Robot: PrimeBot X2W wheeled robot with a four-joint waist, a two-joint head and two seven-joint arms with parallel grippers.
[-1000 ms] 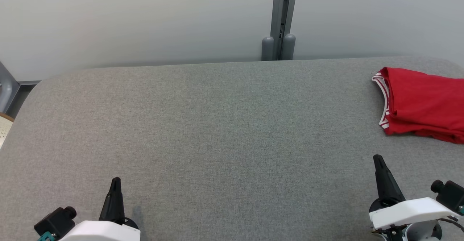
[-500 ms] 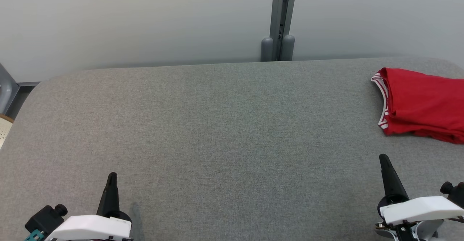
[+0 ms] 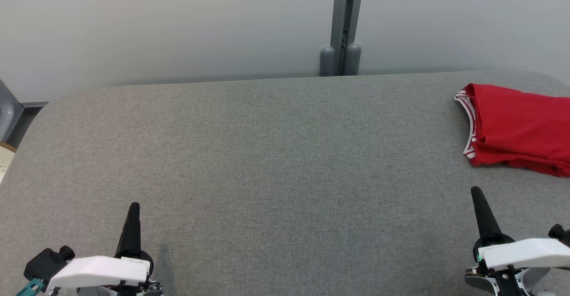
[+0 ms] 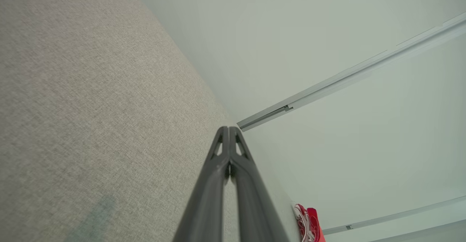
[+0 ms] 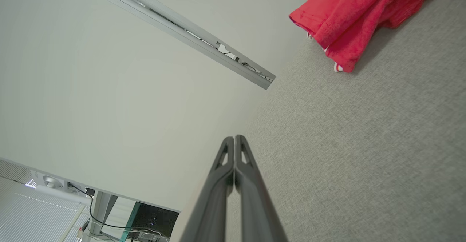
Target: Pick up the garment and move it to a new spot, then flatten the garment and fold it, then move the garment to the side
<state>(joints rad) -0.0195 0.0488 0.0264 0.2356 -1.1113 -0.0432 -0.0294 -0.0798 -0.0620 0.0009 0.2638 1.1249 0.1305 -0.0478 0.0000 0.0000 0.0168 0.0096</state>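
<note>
1. Fingers point(image 4: 213, 194) of the left gripper point(image 3: 133, 207) are pressing together along their whole length, tips meeting, clamping nothing. This gripper is showing at 7 o'clock in the head view, pointing toward 12 o'clock.
2. Fingers point(image 5: 218, 198) of the right gripper point(image 3: 476, 192) are likewise lying flush against each other with nothing between them. This gripper is showing at 5 o'clock in the head view, leaning slightly toward 11 o'clock.
3. The garment point(image 3: 521, 127), red with white-and-red striped trim, is lying folded in layers on the grey fabric table point(image 3: 285, 153) at about 2 o'clock, running out past the right edge of the head view. Its striped edge is facing 9 o'clock.
4. The garment is touching neither gripper. It is lying toward 12 o'clock of the right gripper with bare table between them, and well apart from the left gripper.
5. The right wrist view is showing the garment at 1 o'clock, its hem rumpling slightly; the left wrist view is showing it at 5 o'clock, near the bottom edge.
6. A pale wall point(image 3: 178, 20) is standing behind the table. A grey metal post point(image 3: 344, 15) is rising at 12 o'clock, with two rounded grey caps point(image 3: 337, 60) flanking its foot.
7. Writing: a faint mark on the white cover point(image 3: 100, 270) of the left wrist is showing too small to read.
</note>
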